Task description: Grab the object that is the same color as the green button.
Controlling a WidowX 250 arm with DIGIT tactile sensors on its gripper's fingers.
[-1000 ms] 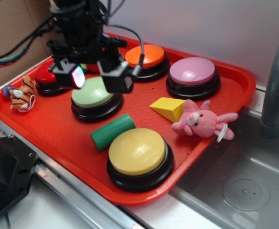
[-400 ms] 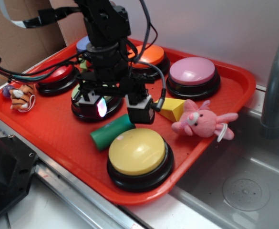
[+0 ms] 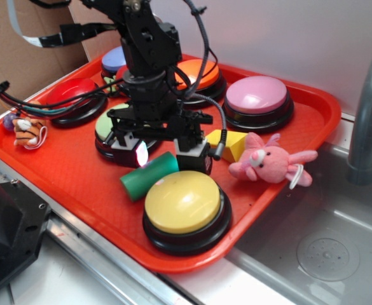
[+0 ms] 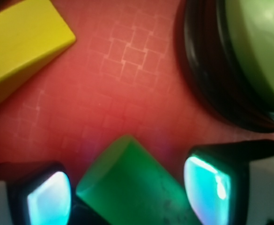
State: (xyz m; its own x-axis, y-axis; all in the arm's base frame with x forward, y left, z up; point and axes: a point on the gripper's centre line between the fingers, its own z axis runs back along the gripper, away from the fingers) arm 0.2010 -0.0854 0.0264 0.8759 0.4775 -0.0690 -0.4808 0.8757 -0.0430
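Note:
The dark-green cylinder (image 3: 146, 178) lies on the red tray (image 3: 71, 171), between the pale-green button (image 3: 105, 124) and the yellow button (image 3: 182, 201). My gripper (image 3: 166, 156) is open and low over the cylinder's far end, with one finger on each side of it. In the wrist view the cylinder (image 4: 132, 185) sits between the two glowing pads (image 4: 209, 187) with gaps on both sides, not squeezed. The green button (image 4: 258, 51) is at the upper right there. My arm hides much of the green button in the exterior view.
A yellow wedge (image 3: 229, 141) and a pink plush rabbit (image 3: 268, 162) lie right of the gripper. Pink (image 3: 257, 94), orange (image 3: 201, 73), red (image 3: 71, 95) and blue (image 3: 114, 60) buttons line the tray's back. A tiger toy (image 3: 28, 130) is at the left and a sink faucet (image 3: 367, 114) at the right.
My gripper has moved from above the green button forward, right and down, and now straddles the green cylinder. The cylinder has not moved.

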